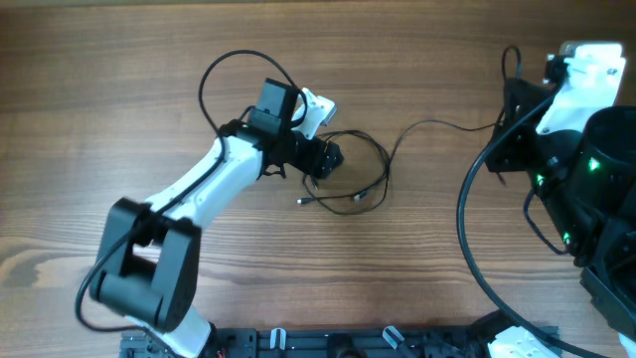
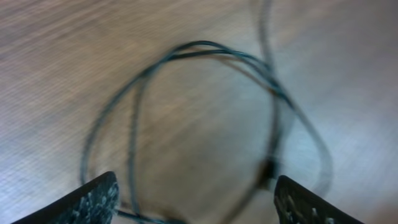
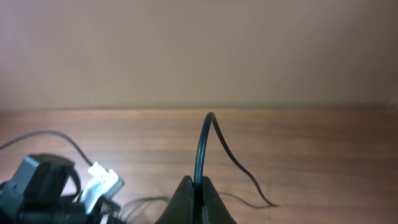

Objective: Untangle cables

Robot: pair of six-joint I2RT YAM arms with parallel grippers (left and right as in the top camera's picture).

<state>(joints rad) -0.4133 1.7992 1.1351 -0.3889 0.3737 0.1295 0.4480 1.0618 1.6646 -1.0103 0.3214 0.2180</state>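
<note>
Cables [image 2: 205, 45] loop loosely under the wide-spread left claw [image 2: 194, 199].

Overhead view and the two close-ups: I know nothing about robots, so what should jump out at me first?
The white left arm reaching across the wooden table stands out first, its left end effector spread open over loose loops of thin black cables in the middle. At the far right, the right end effector is pinched shut on one strand, which arches up and drops back to the wood.
</note>
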